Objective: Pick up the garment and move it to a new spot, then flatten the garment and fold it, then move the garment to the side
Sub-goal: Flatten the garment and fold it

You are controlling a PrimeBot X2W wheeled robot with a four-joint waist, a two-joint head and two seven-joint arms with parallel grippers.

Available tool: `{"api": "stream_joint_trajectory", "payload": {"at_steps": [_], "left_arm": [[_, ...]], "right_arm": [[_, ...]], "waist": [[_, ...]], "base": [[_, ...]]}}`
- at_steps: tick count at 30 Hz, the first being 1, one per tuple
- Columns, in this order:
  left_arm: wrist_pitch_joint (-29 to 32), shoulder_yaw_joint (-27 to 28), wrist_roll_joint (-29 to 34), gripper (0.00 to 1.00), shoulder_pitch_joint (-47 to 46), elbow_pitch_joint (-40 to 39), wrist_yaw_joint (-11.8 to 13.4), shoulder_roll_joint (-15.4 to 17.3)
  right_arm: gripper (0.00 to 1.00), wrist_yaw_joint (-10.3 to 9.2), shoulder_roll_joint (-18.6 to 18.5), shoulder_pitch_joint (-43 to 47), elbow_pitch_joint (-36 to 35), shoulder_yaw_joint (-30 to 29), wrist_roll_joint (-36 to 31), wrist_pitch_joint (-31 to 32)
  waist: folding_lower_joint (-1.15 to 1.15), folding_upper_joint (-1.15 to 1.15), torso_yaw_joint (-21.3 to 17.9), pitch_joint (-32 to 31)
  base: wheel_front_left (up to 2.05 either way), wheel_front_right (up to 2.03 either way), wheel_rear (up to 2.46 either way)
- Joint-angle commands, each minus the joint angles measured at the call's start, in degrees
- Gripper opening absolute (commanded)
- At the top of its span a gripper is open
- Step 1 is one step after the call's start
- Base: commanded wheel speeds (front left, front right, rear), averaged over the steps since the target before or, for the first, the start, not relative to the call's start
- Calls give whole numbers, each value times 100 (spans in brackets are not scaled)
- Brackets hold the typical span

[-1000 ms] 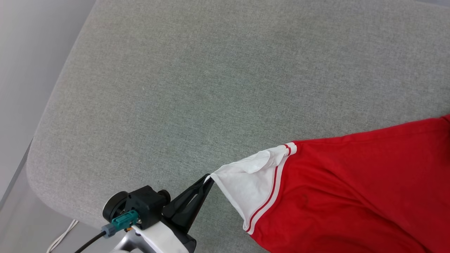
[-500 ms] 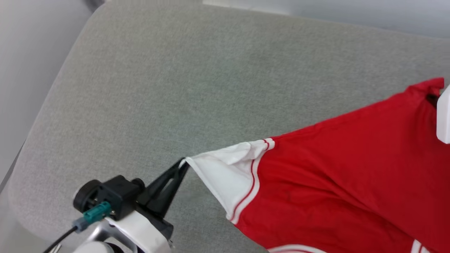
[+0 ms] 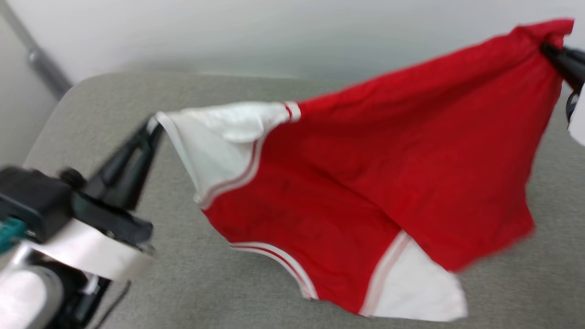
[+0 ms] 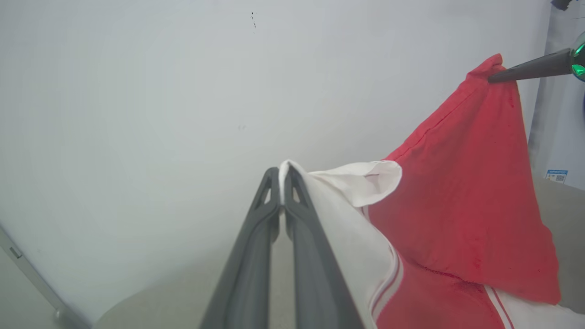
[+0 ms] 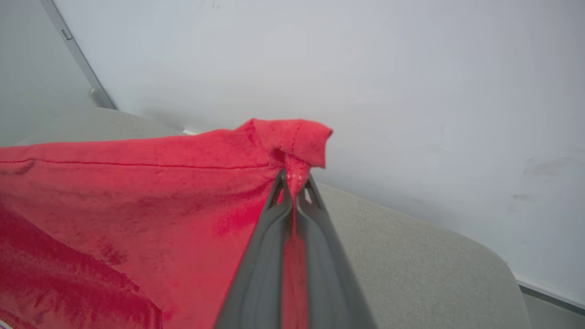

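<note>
Holds the garment (image 3: 365, 183) aloft at two points, spread like a sheet above the grey fabric tabletop (image 3: 205, 283). Pinches the outer edge of one white sleeve (image 3: 219, 146) with the left claw (image 3: 153, 124), closed tight on a thin fold of white cloth, long dark fingers (image 4: 251, 265) pressed together only near the tips in the left wrist view. Clamps a bunched red corner (image 5: 292, 137) with the right claw (image 5: 295, 176), likewise closed narrow on the fabric, a small flap of red folded over above the tips. Carries the right grip higher than the left in the head view, at the upper right edge, so that the top edge of the red cloth slopes up from the sleeve to that corner. Lets the rest hang: red body sagging in the middle, red-and-white striped trim (image 3: 279, 256) curving along the lower edge, second white sleeve (image 3: 411, 292) dangling lowest, close over the tabletop; cannot tell whether touching it. Shows faint dark marks through the red cloth near the middle, too blurred to read. Smears the left arm and the lower right edge of the cloth in the head view. Sets a plain pale wall (image 3: 228, 36) behind the tabletop, with a grey strip (image 3: 45, 68) slanting down it at the far left
</note>
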Motion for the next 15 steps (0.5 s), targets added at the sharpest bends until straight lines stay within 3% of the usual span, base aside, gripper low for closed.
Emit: {"api": "stream_joint_trajectory", "payload": {"at_steps": [1,15], "left_arm": [[2,180,-35,0,-233,-113,41,80],[205,1251,-234,0,-1763,-380,8,444]], "right_arm": [[0,-4,32,-111,-159,-66,50,-69],[0,-4,331,-410,-1268,-177,-1,-423]], "waist": [[0,0,-316,-231],[0,0,-1098,-278]], "base": [[0,0,0],[0,0,0]]}}
